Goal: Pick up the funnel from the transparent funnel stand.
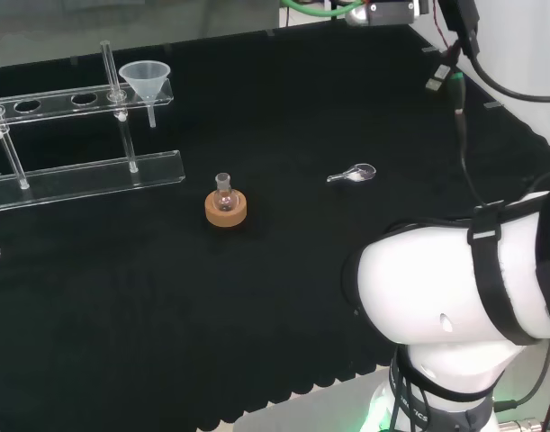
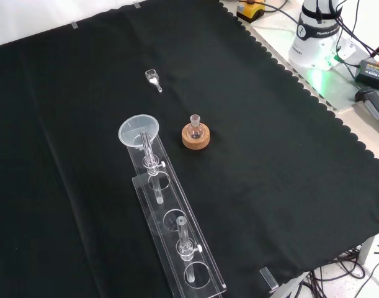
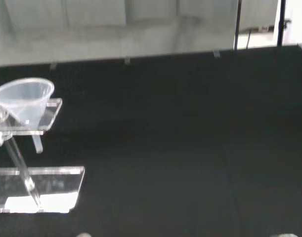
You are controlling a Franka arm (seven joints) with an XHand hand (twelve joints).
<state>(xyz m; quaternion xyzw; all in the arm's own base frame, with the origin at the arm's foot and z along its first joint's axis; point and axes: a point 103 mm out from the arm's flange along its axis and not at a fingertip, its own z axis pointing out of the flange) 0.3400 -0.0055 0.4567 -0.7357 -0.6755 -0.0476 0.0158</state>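
One funnel [image 1: 145,79] sits in the end hole of the clear stand [image 1: 85,171], untouched. I cannot tell my hand's state. I judge it best to lift the funnel straight up, clear of the upright rods.

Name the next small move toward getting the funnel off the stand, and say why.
Probably bring the hand toward the funnel, which still sits in the end hole of the clear stand, untouched. In the head view it is far left of the arm's links, so an approach has to come before any grasp.
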